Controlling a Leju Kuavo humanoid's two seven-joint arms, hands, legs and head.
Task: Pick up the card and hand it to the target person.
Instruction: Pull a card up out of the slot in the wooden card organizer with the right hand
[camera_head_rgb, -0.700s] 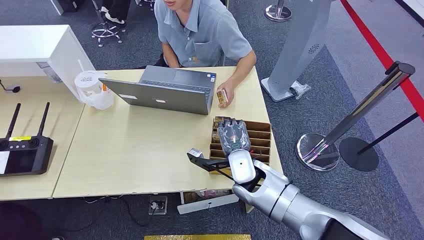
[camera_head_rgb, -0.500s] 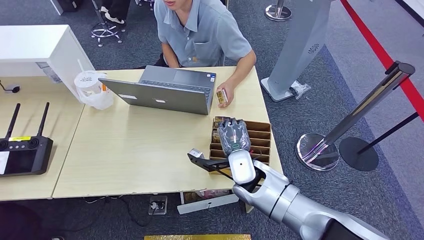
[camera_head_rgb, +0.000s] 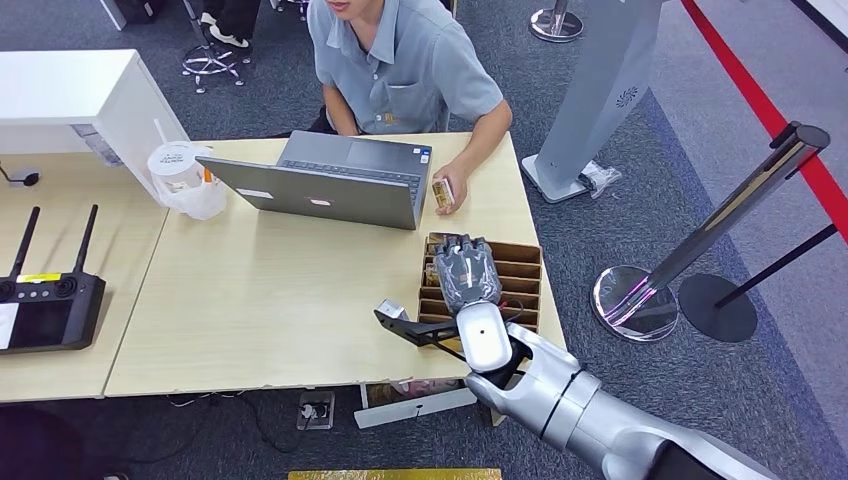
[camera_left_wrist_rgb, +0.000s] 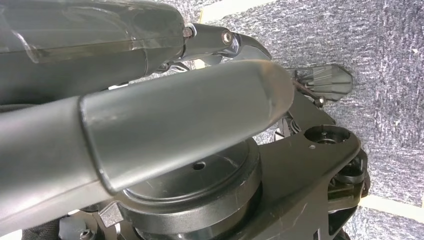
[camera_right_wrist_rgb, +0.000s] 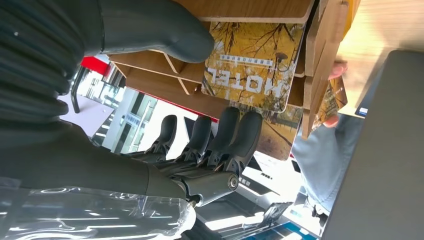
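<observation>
Reaching my right hand (camera_head_rgb: 466, 272) (fingers apart, grasping nothing) over card (camera_right_wrist_rgb: 250, 65) in rack (camera_head_rgb: 520, 270); next needing pinch on card edge.

My right arm (camera_head_rgb: 590, 415) reaches forward from low on my right, silver forearm angled up to the wrist. My right hand (camera_head_rgb: 468, 272) is stretched out flat, back upward, fingers (camera_right_wrist_rgb: 220, 137) extended side by side and slightly apart, the thumb (camera_right_wrist_rgb: 155, 30) set off to one side. It grips nothing. My left hand (camera_left_wrist_rgb: 165, 120) hangs down by my body.
</observation>
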